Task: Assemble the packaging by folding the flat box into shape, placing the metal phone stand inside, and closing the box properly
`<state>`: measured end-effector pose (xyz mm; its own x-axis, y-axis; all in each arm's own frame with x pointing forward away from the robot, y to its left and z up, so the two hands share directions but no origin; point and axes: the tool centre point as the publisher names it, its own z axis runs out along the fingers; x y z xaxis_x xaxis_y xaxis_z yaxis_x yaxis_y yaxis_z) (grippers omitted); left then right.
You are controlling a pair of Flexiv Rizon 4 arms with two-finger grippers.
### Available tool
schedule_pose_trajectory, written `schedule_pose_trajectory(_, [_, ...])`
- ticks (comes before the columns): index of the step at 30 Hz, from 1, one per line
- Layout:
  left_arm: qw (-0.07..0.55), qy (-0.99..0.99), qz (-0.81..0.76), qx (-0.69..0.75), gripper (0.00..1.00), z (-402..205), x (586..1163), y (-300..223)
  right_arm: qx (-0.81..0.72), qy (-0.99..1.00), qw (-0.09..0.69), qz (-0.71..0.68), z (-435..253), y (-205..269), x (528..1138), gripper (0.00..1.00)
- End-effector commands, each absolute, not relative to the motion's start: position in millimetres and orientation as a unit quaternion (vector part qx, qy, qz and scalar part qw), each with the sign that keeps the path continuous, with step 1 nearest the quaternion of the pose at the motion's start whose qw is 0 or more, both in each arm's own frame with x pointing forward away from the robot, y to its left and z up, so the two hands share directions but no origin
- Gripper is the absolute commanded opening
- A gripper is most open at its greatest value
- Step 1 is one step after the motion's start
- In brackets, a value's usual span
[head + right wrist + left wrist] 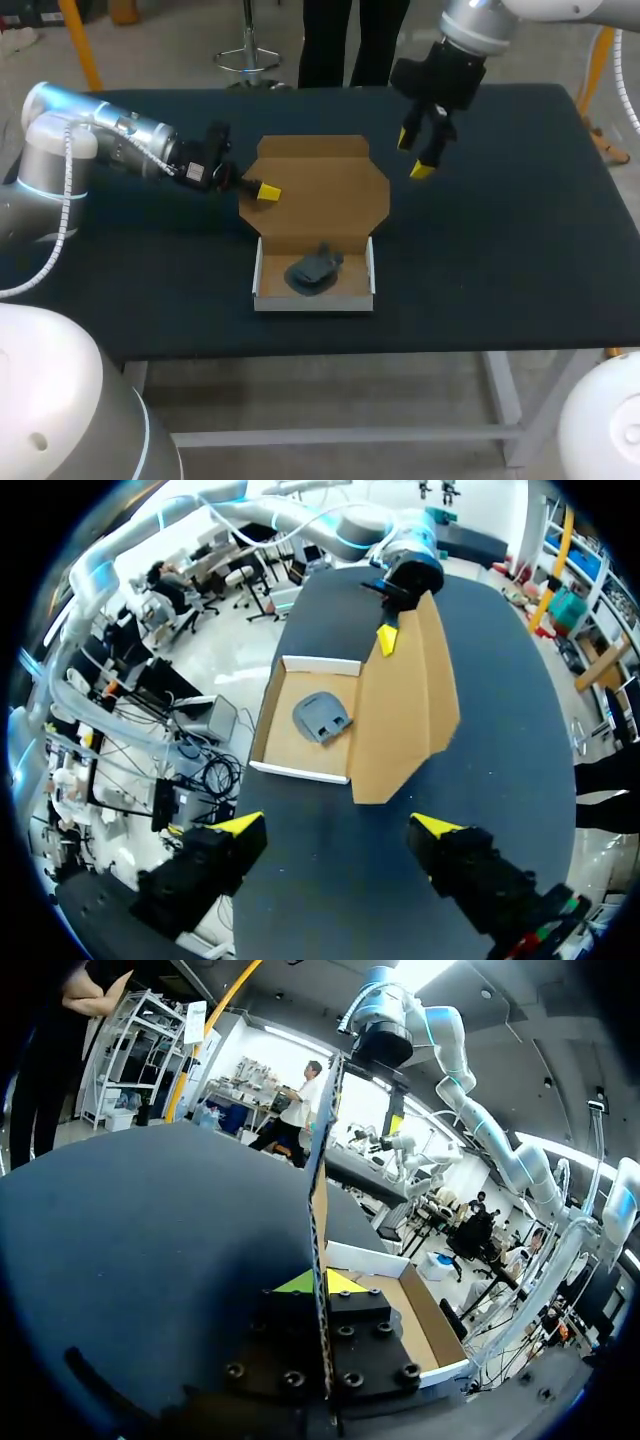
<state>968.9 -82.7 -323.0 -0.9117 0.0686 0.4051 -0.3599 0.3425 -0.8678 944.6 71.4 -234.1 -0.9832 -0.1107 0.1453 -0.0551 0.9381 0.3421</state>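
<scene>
a table with a dark matte top on a pale metal frame. one thing lies directly on it: a shallow cardboard box, white outside, brown inside. the table's front edge is near the box, and the top stretches wide on both sides of it. the lid rises from the box's far wall, off the top.

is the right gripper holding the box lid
No, the right gripper hangs open beside the lid, touching nothing; the left gripper grips the lid's edge.
</scene>
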Motion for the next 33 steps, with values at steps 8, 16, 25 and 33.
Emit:
schedule_pose_trajectory(8, [0.188, -0.798, 0.565, 0.092, 0.0, -323.7, 966.9, -81.3, 0.045, -0.981, 0.084, -0.169, -231.6, 73.3, 945.2, 1.0])
schedule_pose_trajectory(16, [0.188, -0.798, 0.565, 0.092, 0.0, -323.7, 966.9, -81.3, 0.045, -0.981, 0.083, -0.169, -230.5, 71.6, 943.8, 1.0])
schedule_pose_trajectory(25, [0.188, -0.798, 0.565, 0.092, 0.0, -323.7, 966.9, -81.3, 0.05, -0.981, 0.079, -0.172, -229.1, 71.7, 946.3, 1.0])
schedule_pose_trajectory(33, [0.144, -0.806, 0.569, 0.074, 0.0, -319.1, 961.0, -82.2, 0.052, -0.981, 0.077, -0.169, -226.6, 72.4, 946.6, 1.0])
